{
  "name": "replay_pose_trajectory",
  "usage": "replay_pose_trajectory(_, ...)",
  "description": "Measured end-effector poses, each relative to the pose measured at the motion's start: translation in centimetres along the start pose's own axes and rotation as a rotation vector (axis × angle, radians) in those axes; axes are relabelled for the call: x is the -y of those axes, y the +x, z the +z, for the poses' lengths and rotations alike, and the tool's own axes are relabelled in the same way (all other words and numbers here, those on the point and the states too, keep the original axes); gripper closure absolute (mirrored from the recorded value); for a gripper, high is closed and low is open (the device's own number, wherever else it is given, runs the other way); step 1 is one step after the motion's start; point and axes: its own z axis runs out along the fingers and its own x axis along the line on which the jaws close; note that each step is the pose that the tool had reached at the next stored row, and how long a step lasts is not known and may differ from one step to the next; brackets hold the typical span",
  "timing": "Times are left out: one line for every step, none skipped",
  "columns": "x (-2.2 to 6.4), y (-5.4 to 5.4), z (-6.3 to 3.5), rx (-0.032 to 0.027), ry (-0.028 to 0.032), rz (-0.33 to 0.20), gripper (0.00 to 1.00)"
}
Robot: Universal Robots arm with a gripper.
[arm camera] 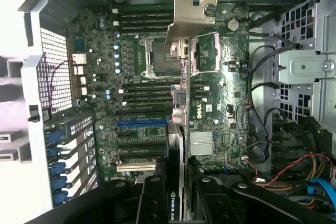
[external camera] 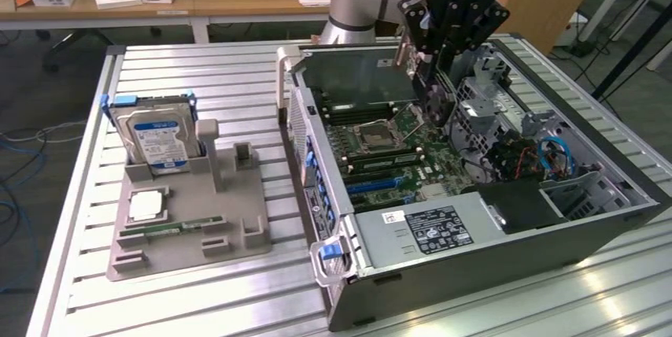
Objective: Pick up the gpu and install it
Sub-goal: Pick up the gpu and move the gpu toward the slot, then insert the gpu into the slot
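Note:
My black gripper [external camera: 433, 65] is shut on the gpu [external camera: 430, 97], a thin dark card that hangs edge-down over the open computer case [external camera: 347, 274]. In the wrist view the gpu [arm camera: 178, 129] shows edge-on between my fingers [arm camera: 152, 198], its pale metal bracket [arm camera: 191, 17] at the far end. It hovers above the motherboard [arm camera: 210, 98], near the empty CPU socket [arm camera: 160, 56]; the blue and black expansion slots [arm camera: 139, 123] lie off to one side. Whether the card touches the board I cannot tell.
On the slatted metal table [external camera: 168, 69], at the exterior view's left, a grey holder [external camera: 189, 235] carries an upright silver hard drive [external camera: 157, 136], a CPU chip [external camera: 145, 205] and a green RAM stick [external camera: 168, 228]. Drive cages and cables [external camera: 525, 148] crowd the case's right side.

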Motion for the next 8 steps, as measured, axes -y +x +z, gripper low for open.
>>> replay_pose_trajectory(0.00, -0.01, 0.00, 0.0000, 0.0001, 0.000, 0.74)
replay_pose_trajectory(0.00, -0.02, 0.00, 0.0000, 0.0000, 0.000, 0.74)
replay_pose_trajectory(0.00, -0.03, 0.00, 0.0000, 0.0001, 0.000, 0.74)
replay_pose_trajectory(0.00, -0.04, 0.00, 0.0000, 0.0000, 0.000, 0.74)
replay_pose_trajectory(0.00, -0.05, 0.00, 0.0000, 0.0001, 0.000, 0.74)
replay_pose_trajectory(0.00, -0.06, 0.00, 0.0000, 0.0001, 0.000, 0.74)
replay_pose_trajectory(-0.01, -0.07, 0.00, 0.0000, 0.0001, 0.000, 0.74)
replay_pose_trajectory(-0.01, -0.08, 0.00, 0.0000, 0.0001, 0.000, 0.74)
